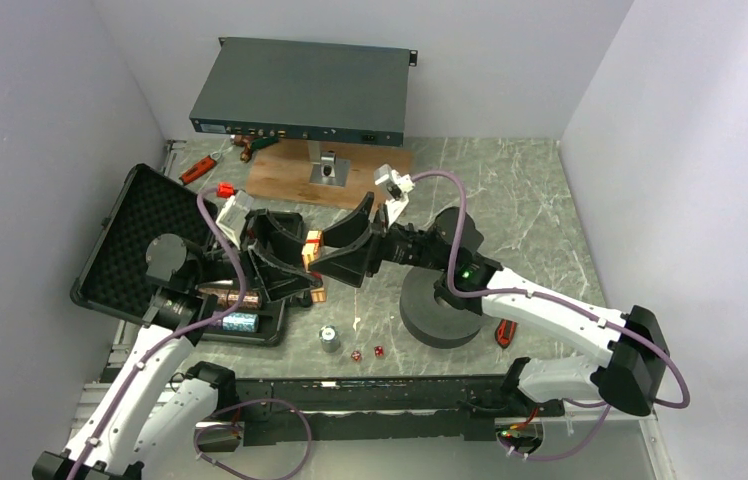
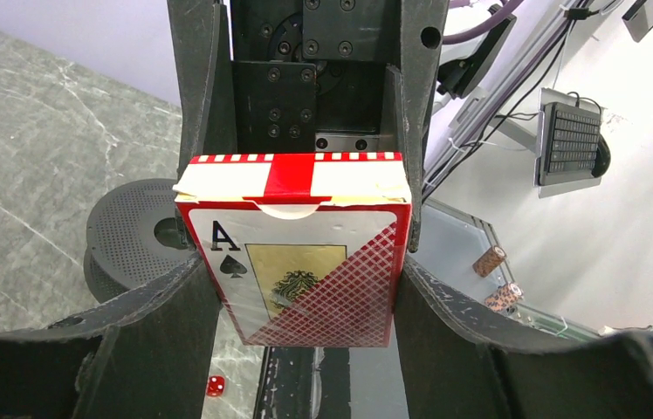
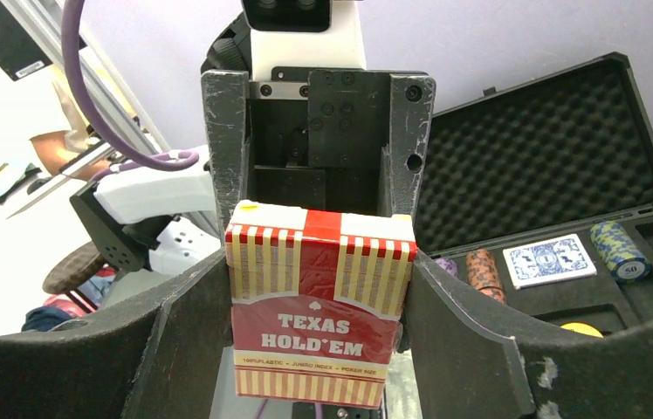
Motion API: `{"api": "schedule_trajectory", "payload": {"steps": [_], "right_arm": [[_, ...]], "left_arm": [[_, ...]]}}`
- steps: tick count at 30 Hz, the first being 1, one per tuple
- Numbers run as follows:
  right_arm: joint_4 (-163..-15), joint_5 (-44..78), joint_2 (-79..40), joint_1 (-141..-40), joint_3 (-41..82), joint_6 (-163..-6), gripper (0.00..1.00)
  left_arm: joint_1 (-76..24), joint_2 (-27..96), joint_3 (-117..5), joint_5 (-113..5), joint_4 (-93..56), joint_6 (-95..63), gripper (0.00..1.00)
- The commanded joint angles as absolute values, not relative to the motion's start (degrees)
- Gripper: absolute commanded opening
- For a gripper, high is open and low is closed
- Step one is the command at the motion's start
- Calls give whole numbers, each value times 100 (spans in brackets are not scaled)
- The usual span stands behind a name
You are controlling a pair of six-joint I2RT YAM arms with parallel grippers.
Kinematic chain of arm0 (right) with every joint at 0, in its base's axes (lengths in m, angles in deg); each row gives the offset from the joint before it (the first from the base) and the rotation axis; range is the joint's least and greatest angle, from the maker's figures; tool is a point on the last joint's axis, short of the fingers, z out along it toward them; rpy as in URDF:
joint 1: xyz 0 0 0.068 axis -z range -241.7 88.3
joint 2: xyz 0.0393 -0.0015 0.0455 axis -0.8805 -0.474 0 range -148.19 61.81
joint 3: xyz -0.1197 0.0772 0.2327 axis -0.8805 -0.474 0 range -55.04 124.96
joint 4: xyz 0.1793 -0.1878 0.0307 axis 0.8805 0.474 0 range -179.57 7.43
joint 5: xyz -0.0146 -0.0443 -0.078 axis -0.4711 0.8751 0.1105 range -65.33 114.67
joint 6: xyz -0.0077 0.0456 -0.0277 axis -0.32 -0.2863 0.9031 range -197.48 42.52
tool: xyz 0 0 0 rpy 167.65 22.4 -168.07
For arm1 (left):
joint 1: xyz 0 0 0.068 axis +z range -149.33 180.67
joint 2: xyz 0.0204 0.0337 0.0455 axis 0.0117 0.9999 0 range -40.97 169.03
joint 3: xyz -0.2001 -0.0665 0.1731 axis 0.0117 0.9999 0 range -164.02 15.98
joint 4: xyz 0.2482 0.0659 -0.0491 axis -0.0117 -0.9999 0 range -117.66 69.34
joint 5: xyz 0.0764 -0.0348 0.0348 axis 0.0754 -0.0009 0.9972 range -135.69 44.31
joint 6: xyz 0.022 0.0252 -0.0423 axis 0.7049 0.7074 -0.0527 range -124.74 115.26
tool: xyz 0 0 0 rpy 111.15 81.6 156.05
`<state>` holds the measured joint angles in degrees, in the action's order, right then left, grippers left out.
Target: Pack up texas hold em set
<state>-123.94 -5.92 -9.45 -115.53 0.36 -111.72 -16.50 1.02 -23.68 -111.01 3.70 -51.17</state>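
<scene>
Between the grippers: red card deck box.
Right gripper pinches it; left gripper fingers flank it, contact unclear.

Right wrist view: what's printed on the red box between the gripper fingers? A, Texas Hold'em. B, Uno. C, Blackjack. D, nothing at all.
A: the card deck box shows "Texas Hold'em" in white letters on its red front.

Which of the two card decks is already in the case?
The blue-patterned deck, lying flat in the case between the orange chip stack and blue chip stack. The red box is outside it, held between the left gripper and right gripper.
</scene>
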Motion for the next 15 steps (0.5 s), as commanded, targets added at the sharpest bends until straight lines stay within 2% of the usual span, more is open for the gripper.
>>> {"api": "schedule_trajectory", "payload": {"steps": [1,4,6,7,10,15], "right_arm": [[-12698,-83,-657,-11575,193,-11093,41],[-12526,205,-468,-11574,136,-11034,73],[-12375,536,-315,-11570,95,-10982,88],[-12296,640,-231,-11570,62,-10948,93],[-12030,1286,61,-11568,-55,-10873,99],[-11013,2494,298,-11567,-23,-10870,100]], "left_arm": [[-1693,-36,-2566,-10864,-33,-4606,0],[-1689,-64,-2625,-10735,-374,-4421,0],[-1691,-116,-2660,-10580,-651,-4267,0],[-1689,-146,-2678,-10508,-775,-4197,0],[-1691,-230,-2738,-10236,-1090,-4055,0],[-1691,-279,-3007,-9017,-2199,-3771,0]]}}
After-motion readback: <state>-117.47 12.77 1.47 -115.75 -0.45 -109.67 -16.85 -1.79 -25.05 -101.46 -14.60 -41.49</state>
